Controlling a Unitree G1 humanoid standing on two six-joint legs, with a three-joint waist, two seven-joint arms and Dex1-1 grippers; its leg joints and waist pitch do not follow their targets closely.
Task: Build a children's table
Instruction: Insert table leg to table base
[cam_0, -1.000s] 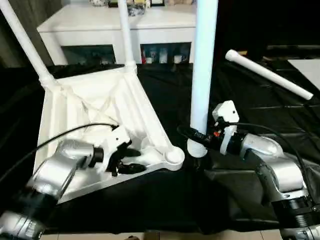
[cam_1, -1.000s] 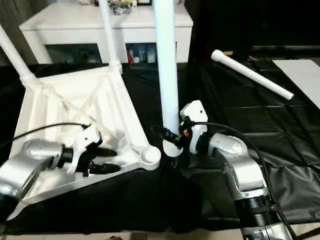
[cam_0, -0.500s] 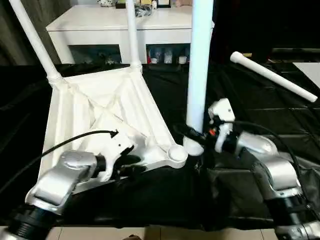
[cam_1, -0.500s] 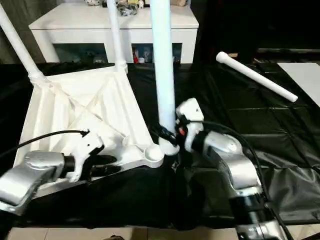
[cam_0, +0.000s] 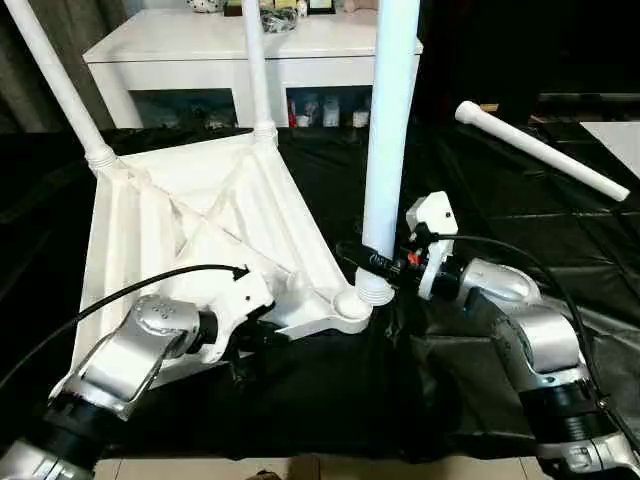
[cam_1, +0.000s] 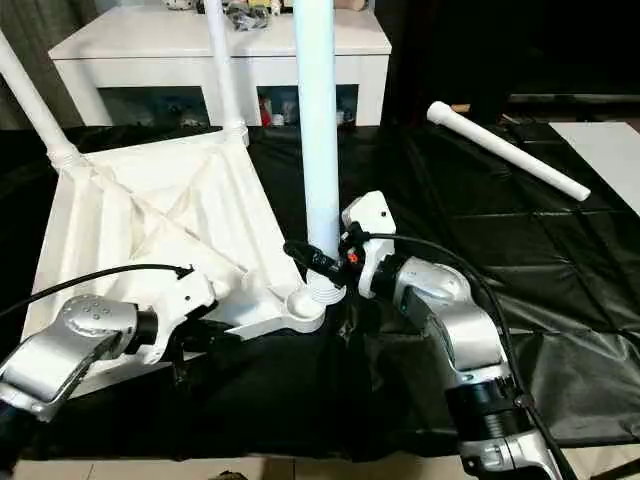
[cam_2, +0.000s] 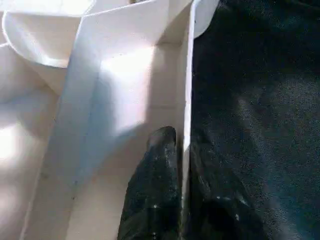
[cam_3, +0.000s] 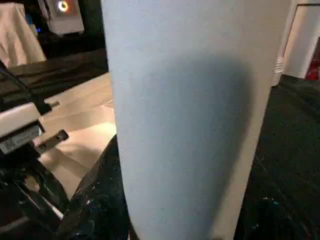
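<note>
While your left gripper (cam_2: 182, 165) pinches the ribbed white plastic tabletop's (cam_0: 200, 215) thin rim on the black-draped counter (cam_0: 480, 190), your right gripper's (cam_0: 372, 262) fingers clasp a smooth tapered leg (cam_0: 388, 130) upright at its round corner socket (cam_0: 352, 305).

A black sheet (cam_0: 480, 180), creased and slightly glossy, covers the work surface. Behind it stands a white cabinet (cam_0: 200, 55) with a flat top and dark glass doors (cam_0: 190, 108); small items are dimly visible behind the glass, not identifiable. Assorted small objects (cam_1: 245, 12) sit on the cabinet top at the rear. A pale panel (cam_1: 605, 150) lies at the sheet's right edge.
</note>
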